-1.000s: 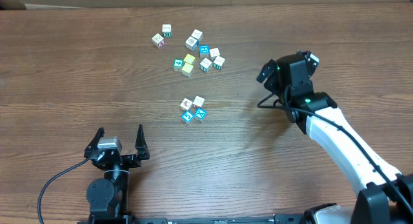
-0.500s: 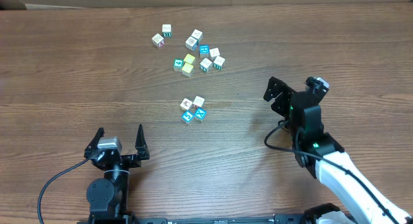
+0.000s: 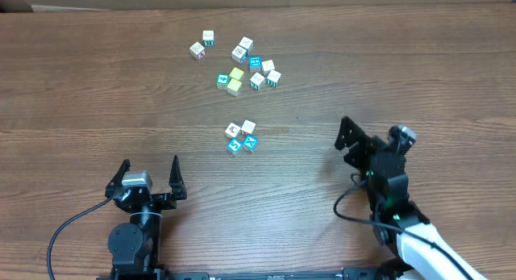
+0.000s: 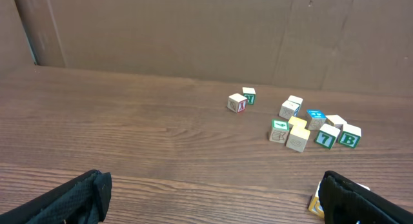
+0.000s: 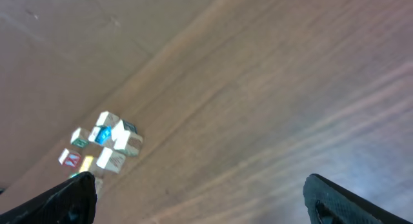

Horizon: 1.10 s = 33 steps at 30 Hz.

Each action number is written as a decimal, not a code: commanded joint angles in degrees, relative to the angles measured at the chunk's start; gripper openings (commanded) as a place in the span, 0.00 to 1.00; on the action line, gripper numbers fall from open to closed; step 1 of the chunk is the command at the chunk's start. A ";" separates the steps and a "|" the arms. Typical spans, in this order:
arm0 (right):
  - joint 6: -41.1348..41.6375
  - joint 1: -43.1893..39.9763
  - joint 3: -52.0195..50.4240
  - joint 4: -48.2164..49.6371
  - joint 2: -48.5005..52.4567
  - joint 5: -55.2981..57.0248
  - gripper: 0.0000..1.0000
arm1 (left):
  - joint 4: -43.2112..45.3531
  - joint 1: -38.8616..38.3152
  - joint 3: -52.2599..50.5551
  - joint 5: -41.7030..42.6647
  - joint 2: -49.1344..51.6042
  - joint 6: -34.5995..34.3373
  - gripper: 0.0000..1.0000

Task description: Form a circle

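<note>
**Circle group [image 3: 243, 138] sits mid-bench, between two empty arms**

The group counts four cubes, two white and two cyan, packed close with no ring or long axis. It lies far-right of the left jaws and straight left of the right jaws, and neither is clearly nearer. Both jaws are spread wide and hold nothing. Eleven loose cubes [image 3: 239, 52] lie farther off on the bench [image 3: 81, 86].

We record the table [image 3: 81, 86] as wood-grained, smooth, with a low sheen. The loose cubes [image 4: 298, 140] ahead of the left gripper's [image 3: 150, 169] jaws appear to be matt painted wood. Its fingers [image 4: 71, 198] show a matt black, finely textured covering.
</note>
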 commanded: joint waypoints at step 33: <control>0.00 -2.64 -12.28 -14.16 -37.92 0.35 1.00 | 0.15 -0.28 -0.24 0.04 -0.61 1.68 1.00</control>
